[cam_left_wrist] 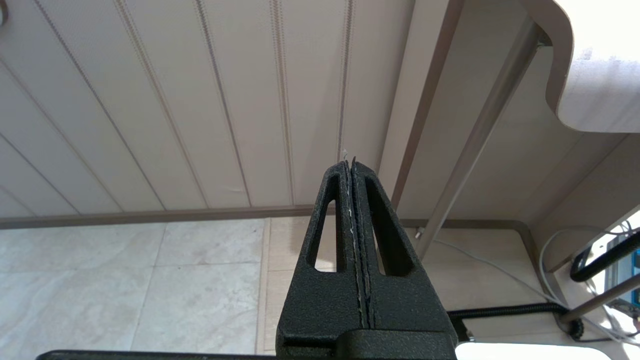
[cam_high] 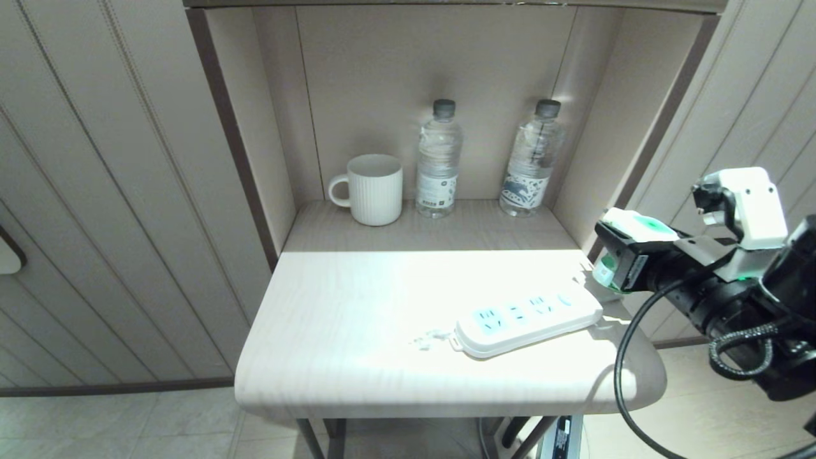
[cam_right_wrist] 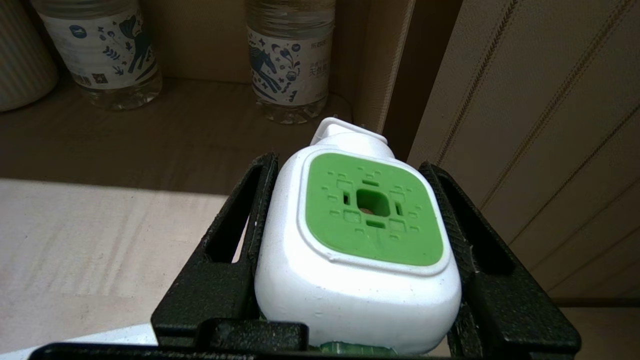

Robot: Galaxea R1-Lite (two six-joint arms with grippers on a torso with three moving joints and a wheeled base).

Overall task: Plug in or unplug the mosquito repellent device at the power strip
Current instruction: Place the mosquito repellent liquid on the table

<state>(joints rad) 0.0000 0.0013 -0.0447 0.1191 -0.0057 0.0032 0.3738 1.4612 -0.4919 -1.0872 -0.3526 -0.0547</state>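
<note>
My right gripper (cam_high: pixel 615 252) is shut on the mosquito repellent device (cam_high: pixel 637 228), a white head with a green top face. It holds the device in the air just past the table's right end, beyond the button end of the power strip (cam_high: pixel 529 319). In the right wrist view both black fingers (cam_right_wrist: pixel 240 220) press the white sides of the device (cam_right_wrist: pixel 372 215), and my right gripper (cam_right_wrist: pixel 348 165) surrounds it. The strip lies flat on the table near the front right, its three pale blue sockets bare. My left gripper (cam_left_wrist: pixel 350 162) is shut on nothing, parked low beside the table leg.
A white ribbed mug (cam_high: pixel 375 189) and two clear water bottles (cam_high: pixel 438 159) (cam_high: pixel 532 159) stand at the back of the alcove. The table (cam_high: pixel 350 331) has a rounded front edge. The alcove's right wall (cam_high: pixel 605 127) is close to my right gripper. A black arm cable (cam_high: pixel 621 357) hangs by the table's right end.
</note>
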